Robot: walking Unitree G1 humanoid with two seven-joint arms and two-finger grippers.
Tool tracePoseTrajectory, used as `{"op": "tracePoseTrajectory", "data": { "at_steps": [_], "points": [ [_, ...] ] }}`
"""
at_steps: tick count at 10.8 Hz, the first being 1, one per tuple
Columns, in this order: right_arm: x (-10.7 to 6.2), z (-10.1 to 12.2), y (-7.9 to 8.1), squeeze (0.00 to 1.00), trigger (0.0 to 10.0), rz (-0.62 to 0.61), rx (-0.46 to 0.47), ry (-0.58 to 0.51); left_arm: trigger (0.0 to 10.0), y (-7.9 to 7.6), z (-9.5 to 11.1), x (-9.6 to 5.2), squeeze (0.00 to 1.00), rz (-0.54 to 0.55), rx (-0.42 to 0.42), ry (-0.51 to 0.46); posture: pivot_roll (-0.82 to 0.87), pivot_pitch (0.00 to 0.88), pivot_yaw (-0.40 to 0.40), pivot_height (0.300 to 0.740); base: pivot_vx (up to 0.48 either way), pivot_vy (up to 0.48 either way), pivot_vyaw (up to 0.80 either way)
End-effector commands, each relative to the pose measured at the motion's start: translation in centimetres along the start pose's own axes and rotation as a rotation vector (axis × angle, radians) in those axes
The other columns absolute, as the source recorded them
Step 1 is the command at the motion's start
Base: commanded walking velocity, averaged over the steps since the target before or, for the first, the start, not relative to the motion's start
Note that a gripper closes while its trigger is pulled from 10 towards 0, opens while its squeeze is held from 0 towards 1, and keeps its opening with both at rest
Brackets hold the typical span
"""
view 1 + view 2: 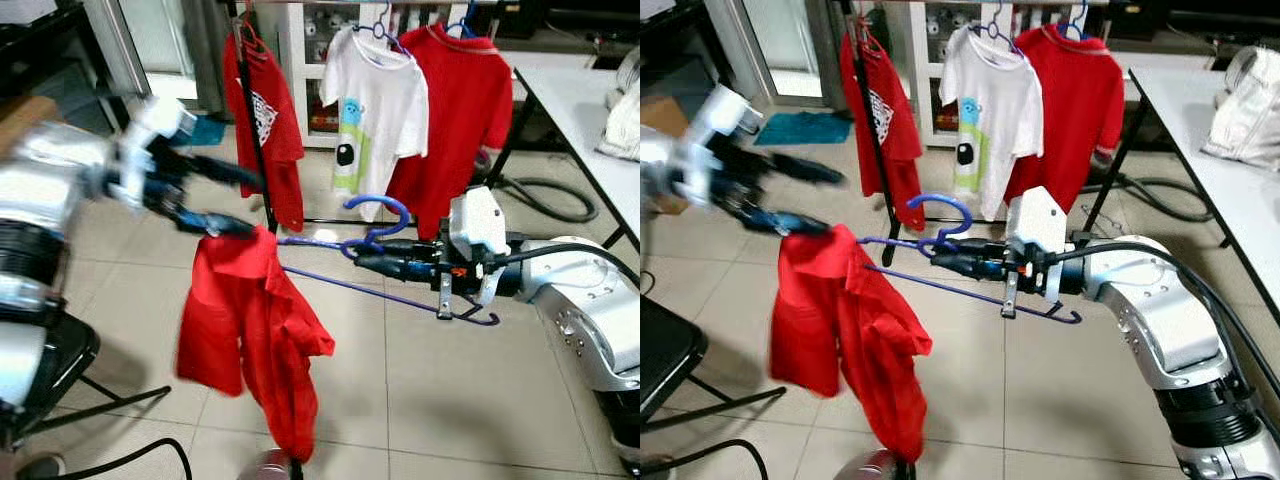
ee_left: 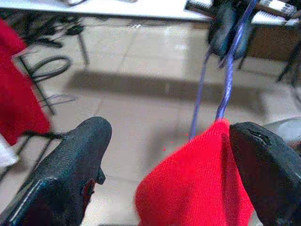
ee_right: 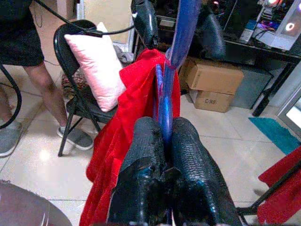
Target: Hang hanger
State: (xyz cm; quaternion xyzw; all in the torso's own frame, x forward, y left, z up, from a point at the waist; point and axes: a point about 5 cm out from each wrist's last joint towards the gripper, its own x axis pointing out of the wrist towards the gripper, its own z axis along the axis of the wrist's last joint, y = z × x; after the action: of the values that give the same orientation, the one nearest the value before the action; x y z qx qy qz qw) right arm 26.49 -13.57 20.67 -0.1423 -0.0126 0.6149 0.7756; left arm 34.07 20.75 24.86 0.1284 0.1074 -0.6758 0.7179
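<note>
My right gripper (image 1: 362,257) is shut on the neck of a blue hanger (image 1: 378,200), just below its hook, and holds it level in mid-air. A red shirt (image 1: 250,320) droops from the hanger's left end. My left gripper (image 1: 250,204) stands open at that end, its fingers above and below the shirt's shoulder. In the left wrist view the red fabric (image 2: 197,188) lies between the spread fingers (image 2: 70,165), close to one of them. In the right wrist view the two fingers (image 3: 148,141) pinch the blue wire (image 3: 181,33).
Behind stands a clothes rack (image 1: 255,130) with a red shirt (image 1: 270,110), a white T-shirt (image 1: 375,110) and a red polo (image 1: 460,100) on hangers. A white table (image 1: 590,110) is at the right, a black chair (image 1: 50,370) at the lower left. A person's legs (image 3: 42,80) stand by a chair with a pink pillow (image 3: 99,66).
</note>
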Motion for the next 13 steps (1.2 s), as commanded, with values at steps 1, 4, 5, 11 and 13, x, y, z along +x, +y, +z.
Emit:
{"op": "tracePoseTrajectory", "data": {
  "at_steps": [1,4,5,11,13],
  "points": [
    [0.0,0.9,0.1,0.0,10.0,0.005,-0.037,-0.018,10.0,0.1,1.3,0.2,0.0,-0.022,0.003,-0.058,0.03,0.0,0.112,0.74,0.0,0.0,0.0],
    [0.0,0.7,0.4,0.0,10.0,-0.002,-0.028,-0.014,10.0,-0.8,-0.1,0.6,0.0,-0.074,0.036,0.041,0.03,0.0,0.106,0.74,0.0,0.0,0.0],
    [0.1,0.6,0.3,0.0,10.0,0.0,-0.027,-0.013,9.6,-1.2,-1.4,0.6,0.0,-0.086,0.059,0.124,0.03,0.0,0.097,0.74,0.0,0.0,0.0],
    [0.9,0.5,0.2,0.0,10.0,0.047,-0.018,-0.01,0.0,-1.7,-2.6,2.2,0.0,-0.147,0.134,0.162,0.04,0.0,0.083,0.74,0.0,0.0,0.0],
    [1.0,0.4,0.1,0.0,10.0,0.052,-0.014,-0.009,0.0,-2.0,-3.1,2.3,0.0,-0.167,0.115,0.189,0.03,0.0,0.086,0.74,0.0,0.0,0.0]
  ]
}}
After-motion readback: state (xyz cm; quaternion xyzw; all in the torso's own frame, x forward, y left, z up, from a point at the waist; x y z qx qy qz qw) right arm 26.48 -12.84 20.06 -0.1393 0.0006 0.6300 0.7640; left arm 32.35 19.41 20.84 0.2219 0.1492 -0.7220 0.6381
